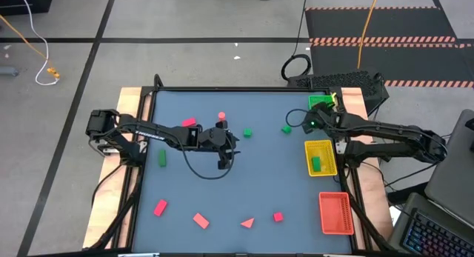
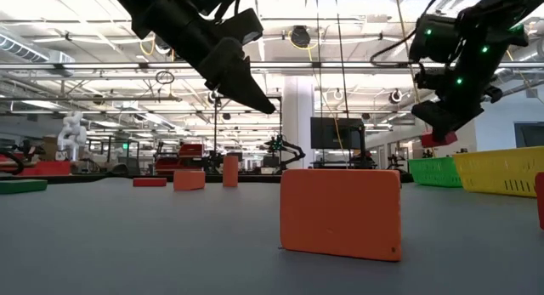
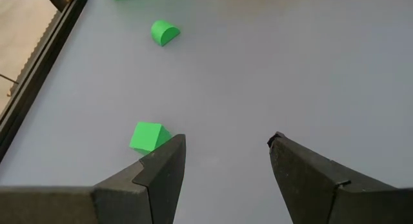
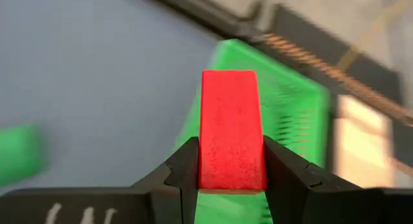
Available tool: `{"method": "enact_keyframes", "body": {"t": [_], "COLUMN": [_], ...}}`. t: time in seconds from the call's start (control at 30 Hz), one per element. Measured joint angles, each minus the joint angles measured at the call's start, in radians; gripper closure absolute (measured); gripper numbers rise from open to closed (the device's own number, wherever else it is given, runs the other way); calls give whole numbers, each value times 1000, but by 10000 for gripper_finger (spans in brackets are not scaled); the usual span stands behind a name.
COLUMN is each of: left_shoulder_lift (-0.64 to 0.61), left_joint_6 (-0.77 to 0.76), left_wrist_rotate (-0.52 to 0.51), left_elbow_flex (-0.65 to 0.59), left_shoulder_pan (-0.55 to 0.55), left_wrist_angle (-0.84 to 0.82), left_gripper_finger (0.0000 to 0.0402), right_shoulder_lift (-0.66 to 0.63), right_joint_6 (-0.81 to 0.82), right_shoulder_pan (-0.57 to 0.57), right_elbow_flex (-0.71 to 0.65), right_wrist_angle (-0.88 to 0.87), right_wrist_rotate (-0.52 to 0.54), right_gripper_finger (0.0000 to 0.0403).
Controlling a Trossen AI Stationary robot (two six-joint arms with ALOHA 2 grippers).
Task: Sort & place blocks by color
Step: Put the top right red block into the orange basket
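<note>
1. the right claw is clamped on a red block, lifted off the table, with the green tray just ahead of it and below.
2. the risk i see: that red block hangs over or beside the green tray (the red tray sits well away from the claw, at the near right corner). if the claw lets go here, red would land with green and the sort would be wrong.
3. the block stands tall between the fingers, gripped low on its sides, so a quick swing toward the red tray could tip it or let it slide out.
4. the yellow tray, with a green piece in it, lies between the claw and the red tray; a low pass could clip its rim.
5. the left claw hovers above mid-table with its fingers apart and nothing between them; a green block lies just beside one finger, and a rounded green block sits farther ahead.
6. if the left claw drops straight down, that finger could land on the near green block or nudge it aside instead of straddling it.
7. other red blocks lie loose along the near edge, well behind both claws.
</note>
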Motion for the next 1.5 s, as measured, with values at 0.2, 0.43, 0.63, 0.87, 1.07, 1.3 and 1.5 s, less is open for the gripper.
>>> {"method": "enact_keyframes", "body": {"t": [0.2,0.43,0.63,0.87,1.07,1.3,1.5], "left_shoulder_lift": [0,0,0,0,0,0,0], "left_joint_6": [-2,-19,-1,29,58,85,87], "left_wrist_rotate": [0,0,0,0,0,0,0], "left_elbow_flex": [0,0,0,0,0,0,0], "left_shoulder_pan": [0,0,0,15,34,58,70], "left_wrist_angle": [-20,-19,-18,-14,8,12,12], "left_gripper_finger": [176,176,176,176,176,176,176], "right_shoulder_lift": [-94,-159,-170,-158,-130,-120,-133], "right_joint_6": [-203,-242,-172,-20,158,418,525], "right_shoulder_pan": [84,236,426,716,924,1102,1232], "right_elbow_flex": [0,0,0,0,0,0,0], "right_wrist_angle": [59,60,76,193,158,148,202], "right_wrist_rotate": [-419,-741,-1066,-1075,-1035,-995,-861], "right_gripper_finger": [284,284,284,284,284,284,284]}}
